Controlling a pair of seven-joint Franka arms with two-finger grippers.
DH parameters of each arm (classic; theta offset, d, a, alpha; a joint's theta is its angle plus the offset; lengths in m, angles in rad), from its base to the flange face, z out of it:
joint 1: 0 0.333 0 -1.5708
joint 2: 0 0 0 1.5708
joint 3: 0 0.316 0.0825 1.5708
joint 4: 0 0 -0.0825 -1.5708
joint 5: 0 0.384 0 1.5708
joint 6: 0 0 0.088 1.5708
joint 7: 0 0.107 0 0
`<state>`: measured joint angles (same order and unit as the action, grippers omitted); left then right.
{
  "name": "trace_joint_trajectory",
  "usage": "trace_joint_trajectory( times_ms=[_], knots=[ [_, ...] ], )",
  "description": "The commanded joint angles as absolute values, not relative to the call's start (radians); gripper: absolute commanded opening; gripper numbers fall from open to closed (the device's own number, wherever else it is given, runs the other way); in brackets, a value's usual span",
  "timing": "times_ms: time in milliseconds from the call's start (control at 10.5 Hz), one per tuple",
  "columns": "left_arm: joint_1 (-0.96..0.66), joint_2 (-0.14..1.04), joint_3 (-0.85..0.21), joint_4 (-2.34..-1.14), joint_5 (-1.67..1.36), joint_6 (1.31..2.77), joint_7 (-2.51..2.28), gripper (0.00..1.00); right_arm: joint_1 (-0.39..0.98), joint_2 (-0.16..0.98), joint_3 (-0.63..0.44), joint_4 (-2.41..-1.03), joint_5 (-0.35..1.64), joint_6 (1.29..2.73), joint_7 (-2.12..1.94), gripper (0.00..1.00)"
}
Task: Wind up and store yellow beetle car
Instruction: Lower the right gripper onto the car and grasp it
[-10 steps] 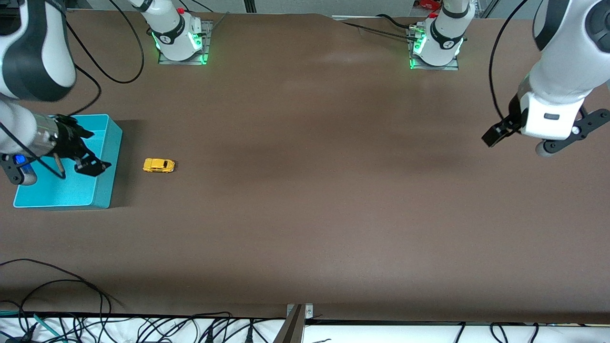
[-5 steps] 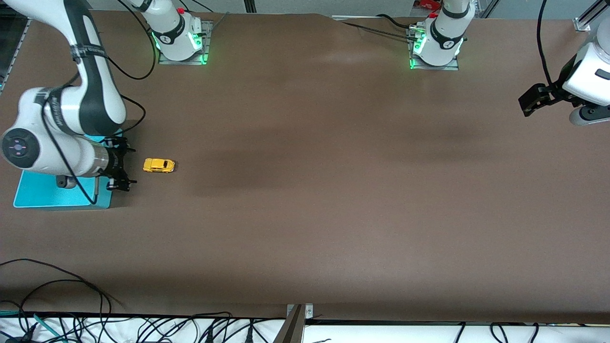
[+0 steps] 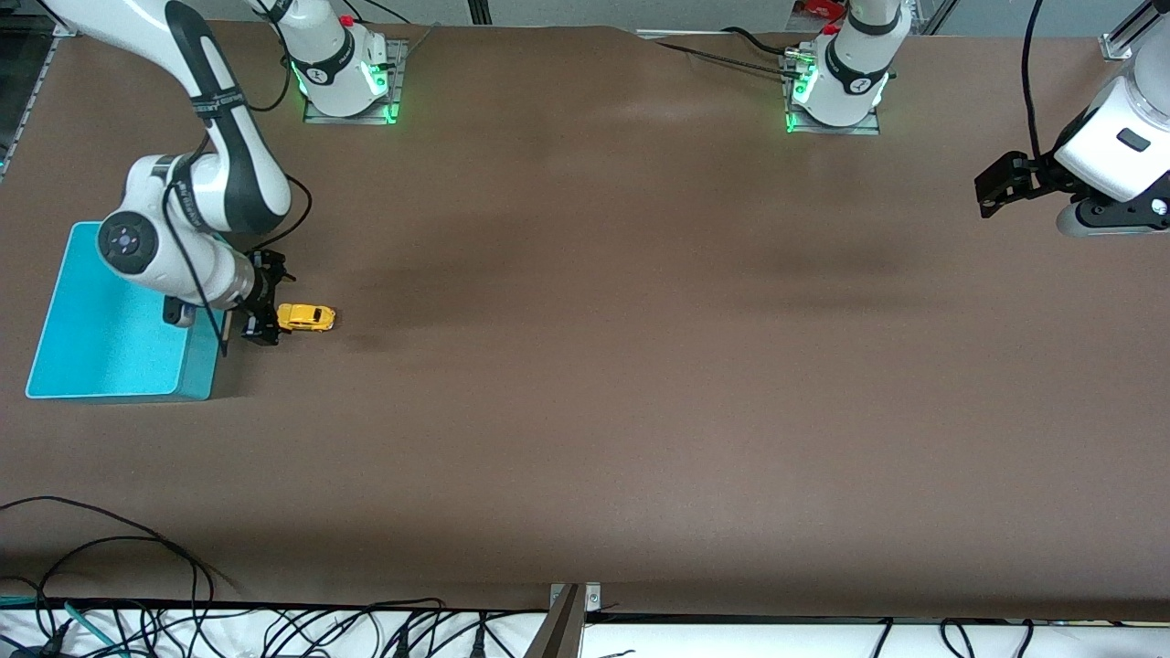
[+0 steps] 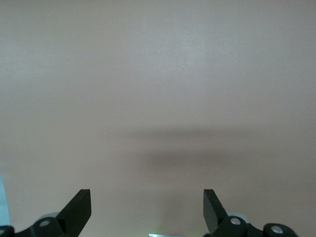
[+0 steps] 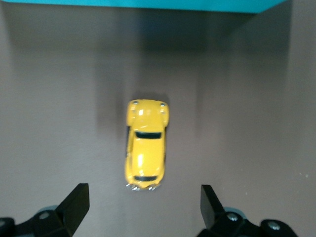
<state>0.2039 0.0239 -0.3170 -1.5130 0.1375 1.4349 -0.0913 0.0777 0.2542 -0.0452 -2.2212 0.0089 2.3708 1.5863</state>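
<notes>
The yellow beetle car (image 3: pixel 306 317) stands on its wheels on the brown table, beside the turquoise bin (image 3: pixel 91 347) at the right arm's end. My right gripper (image 3: pixel 261 311) hangs low over the strip of table between bin and car, open and holding nothing. In the right wrist view the car (image 5: pixel 146 150) lies just ahead of the right gripper (image 5: pixel 143 207), not between the black fingertips (image 5: pixel 76 203), and the bin's wall (image 5: pixel 148 4) shows past it. My left gripper (image 3: pixel 994 185) waits open over bare table at the left arm's end; the left wrist view shows this gripper (image 4: pixel 147 210) holding nothing.
The turquoise bin has nothing in it. Both arm bases (image 3: pixel 345 68) (image 3: pixel 836 78) stand along the table's edge farthest from the front camera. Loose cables (image 3: pixel 110 548) trail over the table's edge nearest the front camera.
My right arm swung from over the bin down to the table beside the car, its gripper still open. My left arm drew back toward its end of the table.
</notes>
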Motion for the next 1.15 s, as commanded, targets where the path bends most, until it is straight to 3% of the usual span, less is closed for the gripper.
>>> trace_joint_trajectory(
  times_ms=[0,191,478,765,956,1051],
  knots=[
    [0.213,0.025,-0.308,-1.502,0.109,1.425,-0.052,1.00,0.080,0.239,-0.049,-2.310,0.015,2.491,1.608,1.00],
    [0.215,0.023,-0.288,-1.502,0.107,1.424,-0.048,1.00,0.078,0.267,-0.051,-2.357,0.015,2.609,1.608,1.00],
    [0.215,0.023,-0.285,-1.500,0.083,1.424,-0.048,1.00,0.078,0.302,-0.051,-2.370,0.015,2.666,1.608,1.00],
    [0.111,0.015,-0.111,-1.502,0.063,1.420,-0.040,1.00,0.077,0.374,-0.063,-2.367,0.006,2.772,1.602,1.00],
    [0.080,0.011,-0.040,-1.502,0.042,1.420,0.002,1.00,0.080,0.374,-0.066,-2.367,0.003,2.767,1.600,0.35],
    [0.081,0.009,-0.038,-1.502,0.040,1.420,-0.003,1.00,0.081,0.368,-0.067,-2.365,0.003,2.766,1.598,0.18]
  ],
)
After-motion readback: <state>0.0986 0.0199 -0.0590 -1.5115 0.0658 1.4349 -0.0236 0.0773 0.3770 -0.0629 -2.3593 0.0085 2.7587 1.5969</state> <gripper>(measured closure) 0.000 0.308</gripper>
